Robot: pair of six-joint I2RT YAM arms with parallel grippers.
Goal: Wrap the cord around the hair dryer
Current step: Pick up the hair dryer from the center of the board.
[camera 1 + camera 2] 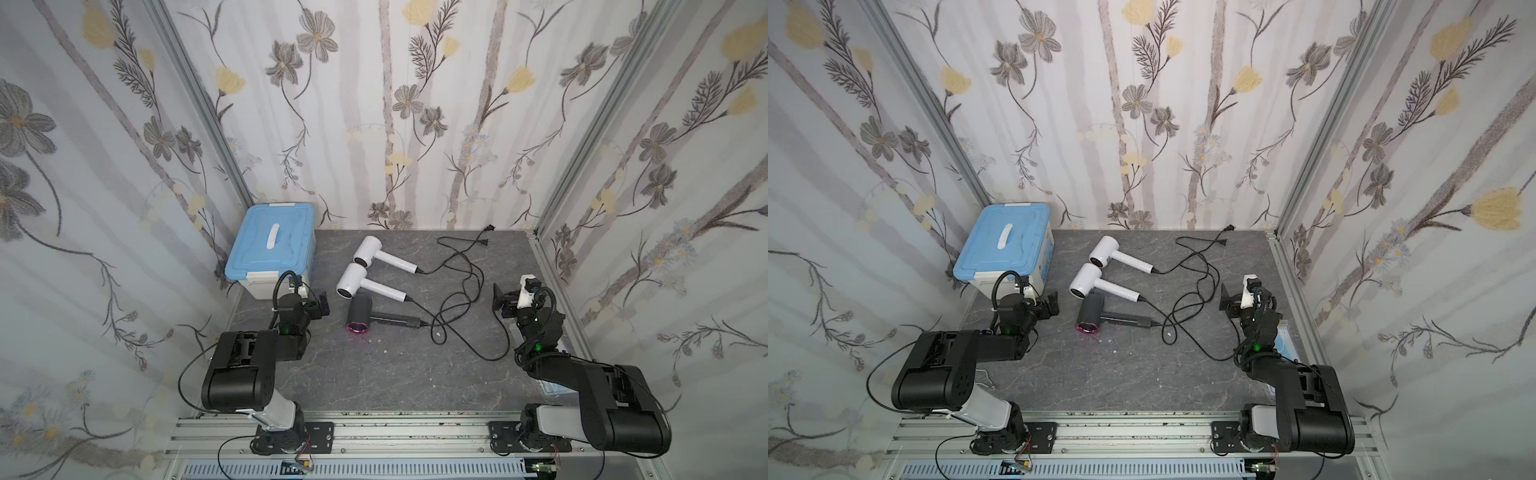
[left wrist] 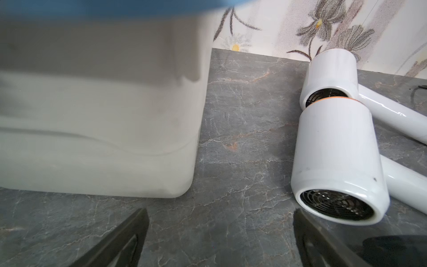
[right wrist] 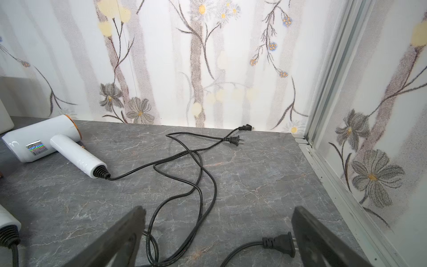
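L gripper [image 2: 220,213] released, white plastic hair dryer [image 2: 337,161] just beside | R gripper [image 3: 219,209] released, black cord plug [image 3: 279,243] at its finger | plug: R wrist view only

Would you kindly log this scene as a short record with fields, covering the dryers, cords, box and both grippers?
table: grey marble pattern
dryers: three lying flat: far white dryer, middle white dryer, dark grey dryer
cords: black, loose, tangled, none wrapped
plugs: two near the back wall; third plug between the right gripper's fingers
box: blue lid, shut, back corner
left gripper: open, empty
right gripper: open, empty, over the cords
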